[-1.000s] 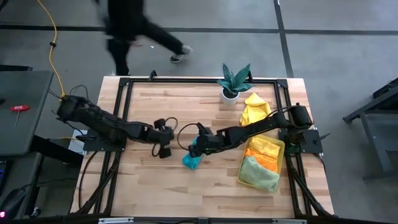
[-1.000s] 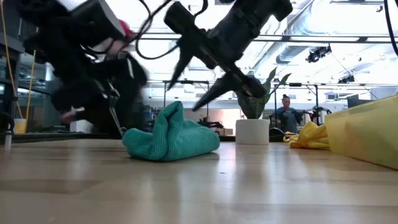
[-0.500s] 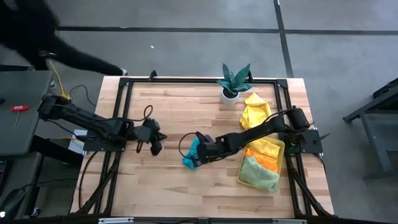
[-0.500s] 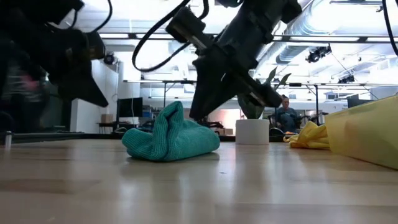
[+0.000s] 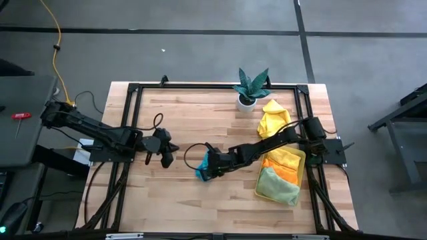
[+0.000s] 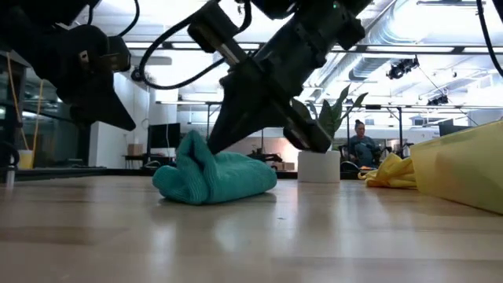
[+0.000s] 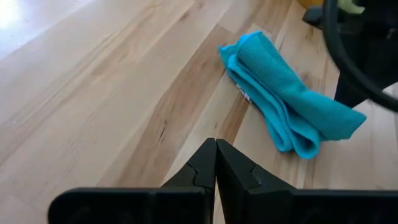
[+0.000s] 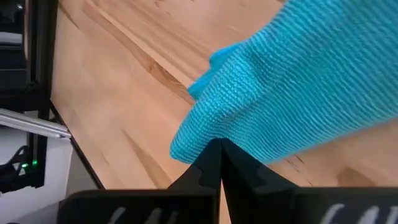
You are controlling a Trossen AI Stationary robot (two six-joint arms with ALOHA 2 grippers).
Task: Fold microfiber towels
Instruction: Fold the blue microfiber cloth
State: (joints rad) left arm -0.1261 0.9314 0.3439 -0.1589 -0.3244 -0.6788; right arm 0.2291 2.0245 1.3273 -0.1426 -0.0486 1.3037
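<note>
No legible text, label, brand, number or sign anywhere in these views.

Partly hidden cloth and tray

The right end effector [image 5: 212, 166] covers part of the teal towel [image 5: 204, 172]; the low view crops the yellow tray [image 6: 464, 169].
</note>
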